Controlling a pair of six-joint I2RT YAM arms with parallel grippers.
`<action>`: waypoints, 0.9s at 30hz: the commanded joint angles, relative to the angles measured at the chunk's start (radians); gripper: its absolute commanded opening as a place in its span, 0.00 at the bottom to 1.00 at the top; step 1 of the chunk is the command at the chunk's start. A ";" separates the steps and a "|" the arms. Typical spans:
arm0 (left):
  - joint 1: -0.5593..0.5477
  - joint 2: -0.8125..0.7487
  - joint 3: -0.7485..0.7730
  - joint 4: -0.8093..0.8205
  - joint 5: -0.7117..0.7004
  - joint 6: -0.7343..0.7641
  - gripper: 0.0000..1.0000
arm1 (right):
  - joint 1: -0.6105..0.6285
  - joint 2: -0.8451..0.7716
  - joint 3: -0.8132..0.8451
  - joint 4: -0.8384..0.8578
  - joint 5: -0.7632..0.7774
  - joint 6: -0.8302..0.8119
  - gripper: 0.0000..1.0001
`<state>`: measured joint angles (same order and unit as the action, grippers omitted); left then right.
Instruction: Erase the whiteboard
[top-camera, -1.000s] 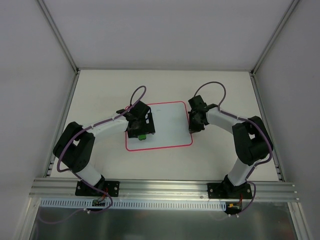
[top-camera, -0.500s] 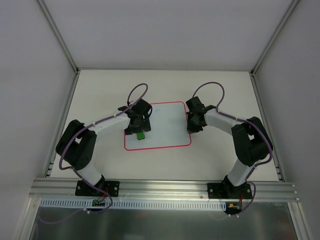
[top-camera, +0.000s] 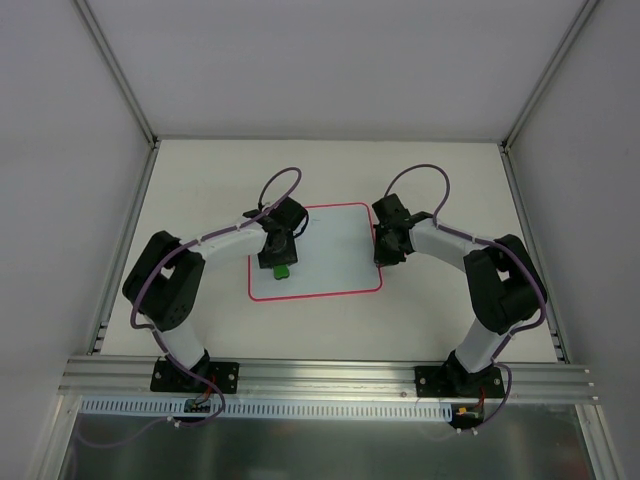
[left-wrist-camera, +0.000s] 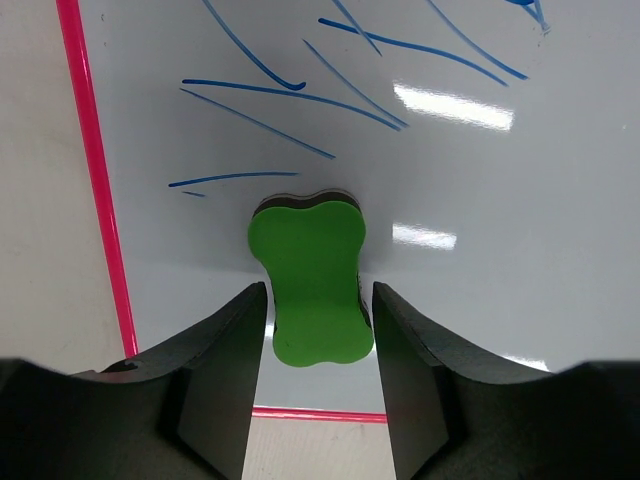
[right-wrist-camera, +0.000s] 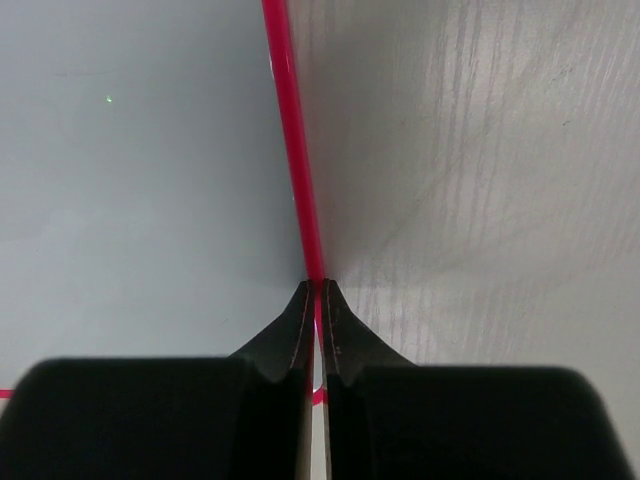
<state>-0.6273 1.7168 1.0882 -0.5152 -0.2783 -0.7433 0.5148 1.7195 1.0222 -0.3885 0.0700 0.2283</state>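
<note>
- Left gripper (left-wrist-camera: 320, 295) has edged backward, closing around the green eraser (left-wrist-camera: 310, 265)
- Whiteboard (top-camera: 335, 245) lies under both grippers: pale, red-rimmed, blue strokes (left-wrist-camera: 300, 95) beside the eraser
- Right gripper (right-wrist-camera: 317, 290) has its fingers together on the right edge

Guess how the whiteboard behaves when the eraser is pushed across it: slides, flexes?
Probably slides easily: the whiteboard looks thin and lies flat on the table, which may be why the right gripper pinches its red rim. Its glossy surface shows glare, so the green eraser at the left gripper should glide with little drag.
</note>
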 joint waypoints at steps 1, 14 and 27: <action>0.006 0.013 0.027 -0.022 -0.019 0.004 0.46 | 0.011 0.048 -0.051 -0.018 0.013 0.017 0.00; 0.054 0.012 -0.014 -0.022 -0.027 0.034 0.05 | 0.011 0.061 -0.053 -0.021 0.020 0.019 0.00; 0.241 0.101 0.071 -0.022 -0.007 0.177 0.00 | 0.011 0.072 -0.048 -0.026 0.027 0.011 0.00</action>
<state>-0.3767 1.7504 1.1168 -0.5144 -0.2981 -0.6235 0.5182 1.7214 1.0187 -0.3660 0.0662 0.2325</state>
